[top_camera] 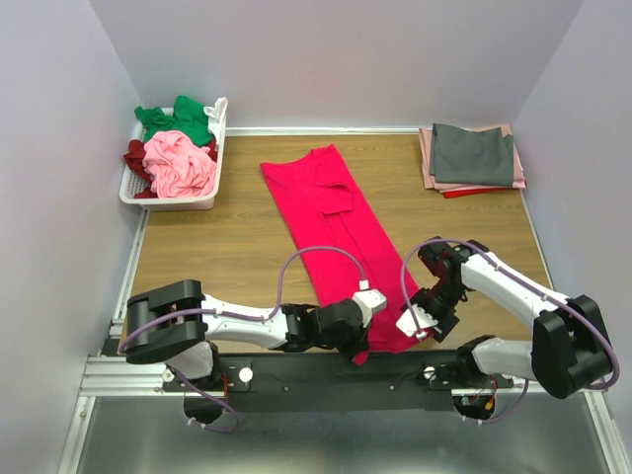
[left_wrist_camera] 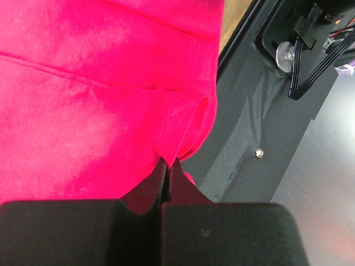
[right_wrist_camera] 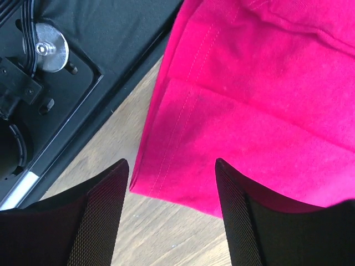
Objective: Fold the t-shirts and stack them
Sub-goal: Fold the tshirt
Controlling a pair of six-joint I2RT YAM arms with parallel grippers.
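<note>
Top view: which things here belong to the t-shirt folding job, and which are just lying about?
Job:
- crimson-pink t-shirt, near hem pinched by the left gripper, right gripper open over its near corner
- crumpled tees, far left
- folded stack, grey on top

Lying about:
- white basket holding the crumpled tees
- table

No text, label, brand, number or sign can be read anywhere.
</note>
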